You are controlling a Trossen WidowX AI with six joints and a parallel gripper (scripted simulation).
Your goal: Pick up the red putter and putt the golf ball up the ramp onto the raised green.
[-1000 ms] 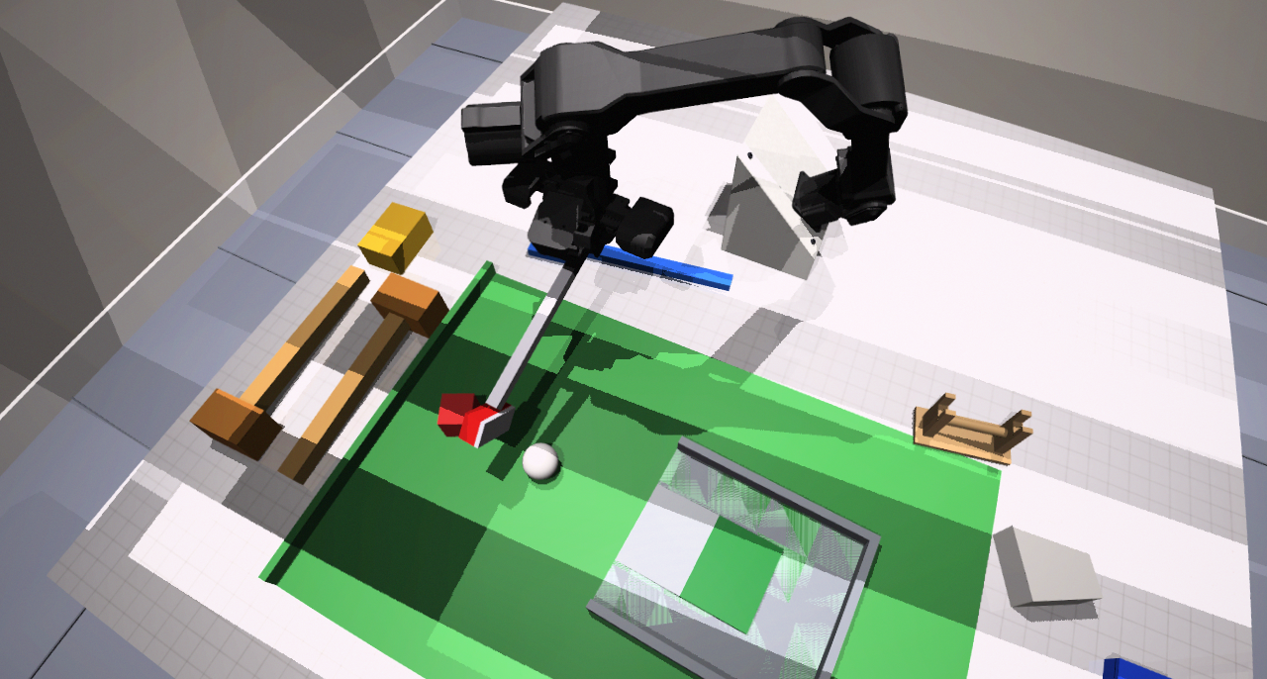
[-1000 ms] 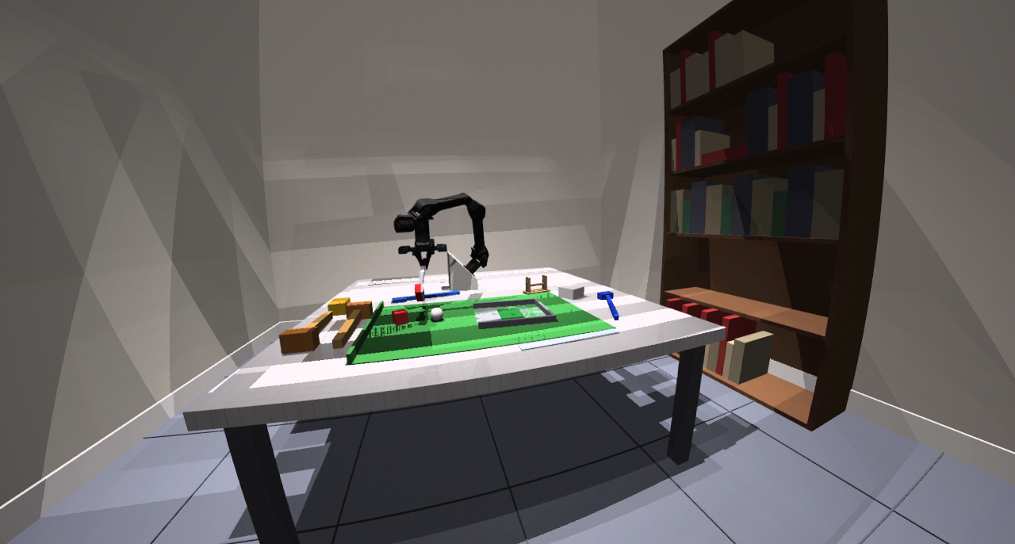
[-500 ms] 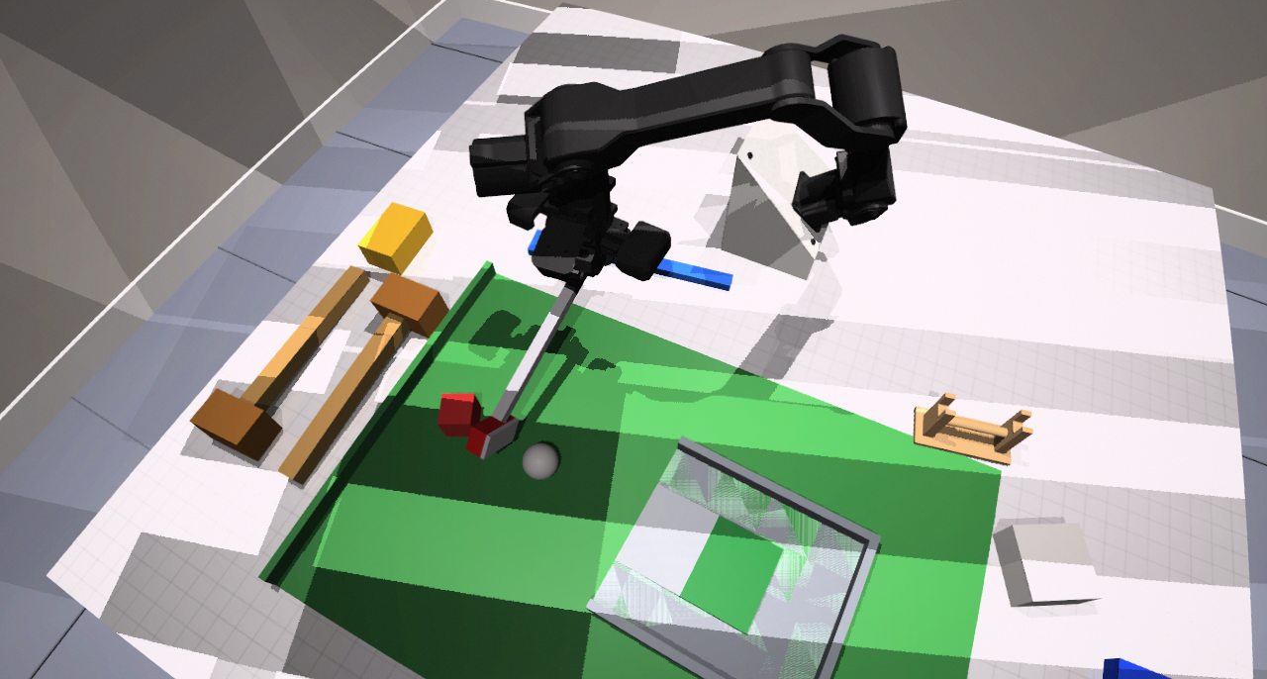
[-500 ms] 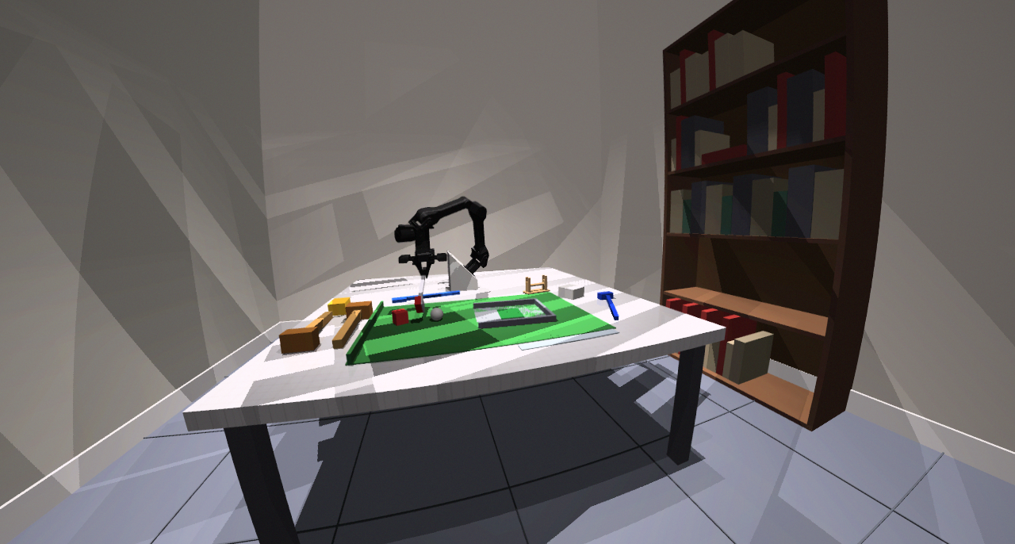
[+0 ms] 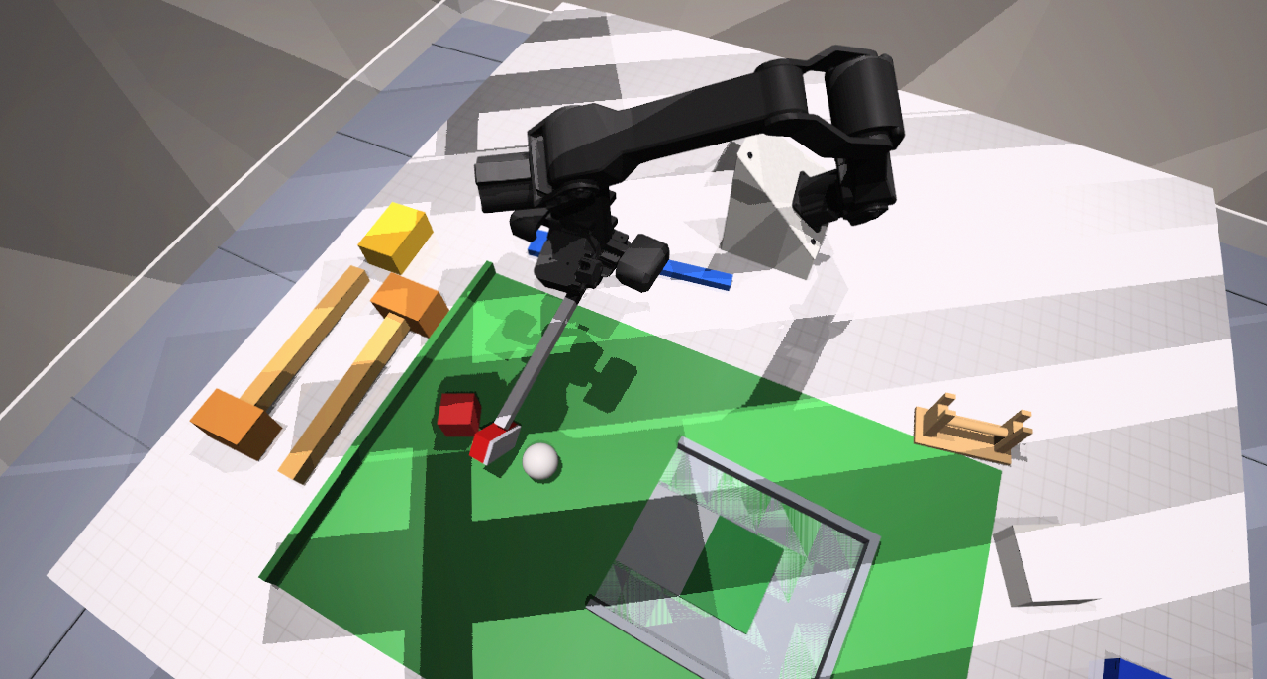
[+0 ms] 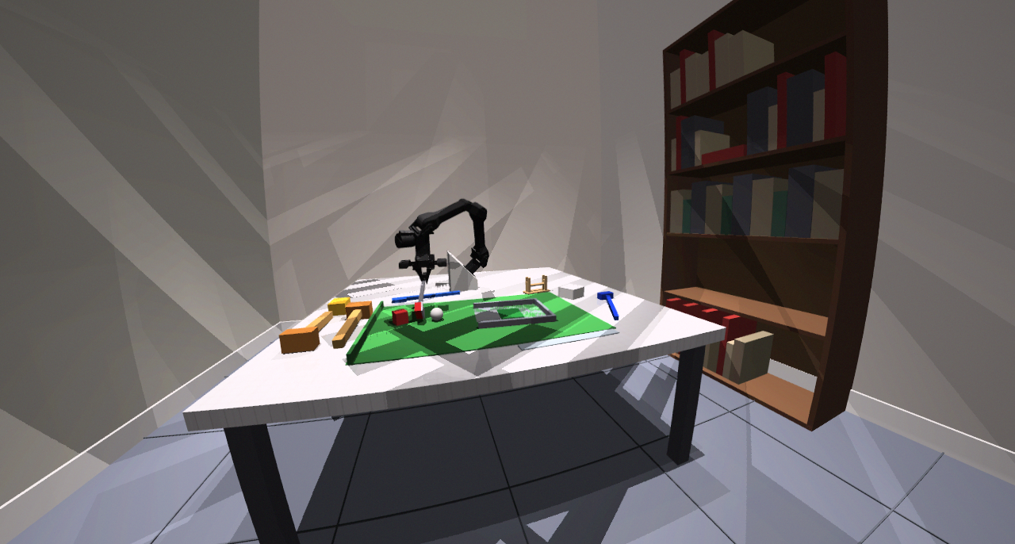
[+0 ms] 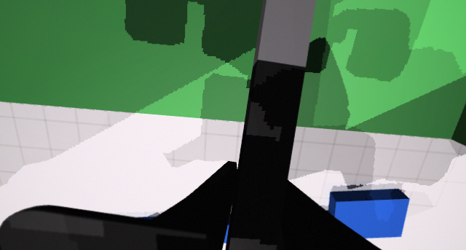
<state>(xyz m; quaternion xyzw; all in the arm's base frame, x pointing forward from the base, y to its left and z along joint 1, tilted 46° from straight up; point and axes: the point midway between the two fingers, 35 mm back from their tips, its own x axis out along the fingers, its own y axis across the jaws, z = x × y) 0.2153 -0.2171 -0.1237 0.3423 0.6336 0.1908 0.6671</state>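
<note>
Down on the green mat (image 5: pixel 620 427), the red putter (image 5: pixel 530 376) hangs from the gripper (image 5: pixel 575 276), whose fingers pinch its dark grip; its red head sits just beside the golf ball (image 5: pixel 540 461). A red cube (image 5: pixel 457 414) lies close behind the head, and the grey-framed raised green (image 5: pixel 734 555) stands beyond the ball.
</note>
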